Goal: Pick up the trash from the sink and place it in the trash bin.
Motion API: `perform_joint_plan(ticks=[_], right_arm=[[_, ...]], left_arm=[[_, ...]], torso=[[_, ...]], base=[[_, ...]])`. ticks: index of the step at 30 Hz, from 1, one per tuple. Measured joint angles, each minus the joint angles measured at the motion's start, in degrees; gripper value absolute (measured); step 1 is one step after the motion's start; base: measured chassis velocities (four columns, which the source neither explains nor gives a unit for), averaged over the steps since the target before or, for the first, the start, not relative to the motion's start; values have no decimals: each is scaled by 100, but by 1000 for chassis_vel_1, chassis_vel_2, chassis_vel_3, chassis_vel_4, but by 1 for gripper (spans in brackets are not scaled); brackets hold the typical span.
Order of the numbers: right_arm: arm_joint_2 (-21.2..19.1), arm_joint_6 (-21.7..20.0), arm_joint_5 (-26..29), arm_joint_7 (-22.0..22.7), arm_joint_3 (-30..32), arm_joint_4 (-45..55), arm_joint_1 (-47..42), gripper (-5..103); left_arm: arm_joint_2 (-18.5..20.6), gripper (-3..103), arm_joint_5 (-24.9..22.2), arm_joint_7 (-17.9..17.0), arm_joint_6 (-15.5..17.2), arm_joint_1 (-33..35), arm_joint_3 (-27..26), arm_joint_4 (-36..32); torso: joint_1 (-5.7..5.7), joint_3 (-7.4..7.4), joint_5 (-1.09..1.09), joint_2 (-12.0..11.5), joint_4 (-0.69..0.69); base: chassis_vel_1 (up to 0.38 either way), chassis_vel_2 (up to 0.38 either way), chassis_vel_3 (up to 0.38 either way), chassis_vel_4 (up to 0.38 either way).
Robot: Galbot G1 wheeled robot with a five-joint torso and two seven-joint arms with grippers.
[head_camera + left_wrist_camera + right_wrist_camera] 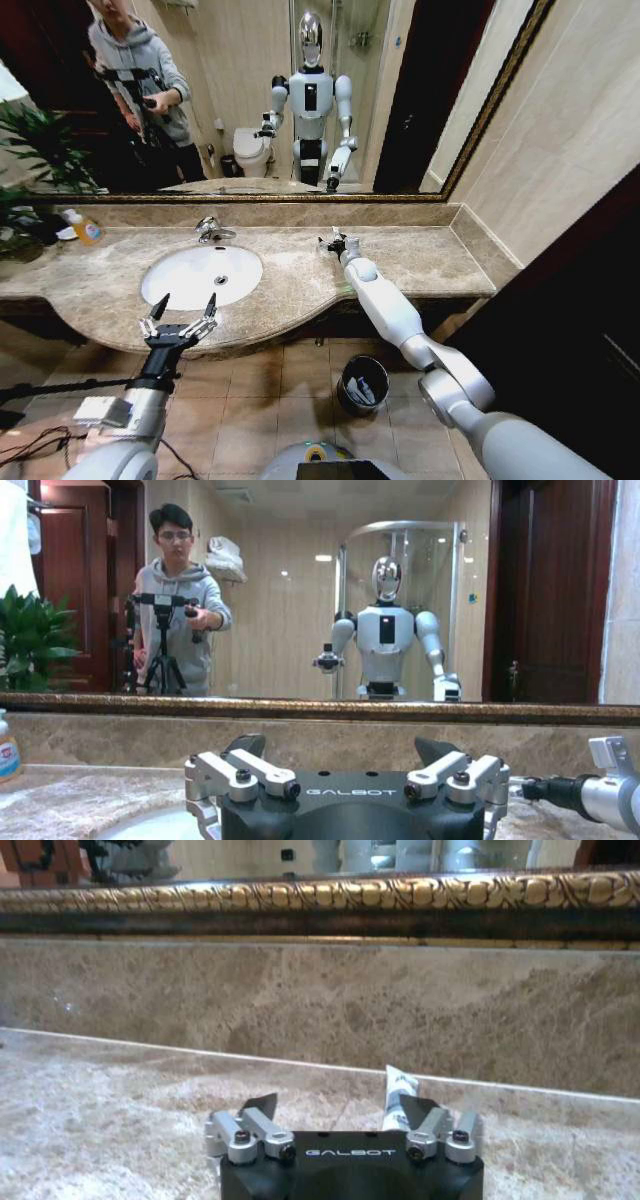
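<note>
The sink (pixel 170 282) is a white oval basin with a chrome tap (pixel 210 230) set in the beige marble counter. My left gripper (pixel 181 309) hovers open over the counter's front rim, just before the basin, with nothing between its fingers (pixel 245 744). My right gripper (pixel 335 243) hovers low over the counter to the right of the sink, near the back wall. It stands open (pixel 335 1102), and a piece of trash, a small white tube (pixel 401 1084), sits right beside one fingertip. The trash bin (pixel 362 385) stands on the floor below the counter with white pieces inside.
A clear bottle of orange liquid (pixel 86 229) stands at the counter's back left beside a green plant (pixel 30 150). A gold-framed mirror (pixel 250 100) runs along the back wall. Cables (pixel 40 440) lie on the tiled floor at the left.
</note>
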Motion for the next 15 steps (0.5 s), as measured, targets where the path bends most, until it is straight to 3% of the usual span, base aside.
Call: perform_joint_plan(ticks=[5, 7, 10, 15], right_arm=[[-28, -5, -30, 47, 23, 9, -39, 59], [-35, -7, -36, 60, 32, 18, -51, 59], [-37, -7, -94, 67, 67, 8, -73, 42], [-16, 15, -136, 68, 85, -60, -77, 27]], left_arm=[[0, 100, 0, 0, 0, 0, 0, 0], [0, 100, 0, 0, 0, 0, 0, 0], [0, 100, 0, 0, 0, 0, 0, 0], [0, 100, 0, 0, 0, 0, 0, 0]], torso=[[0, 0, 1, 0, 0], [0, 0, 1, 0, 0], [0, 0, 2, 0, -1], [0, -1, 1, 0, 0]], base=[[0, 0, 0, 0], [0, 0, 0, 0], [0, 0, 0, 0], [0, 0, 0, 0]])
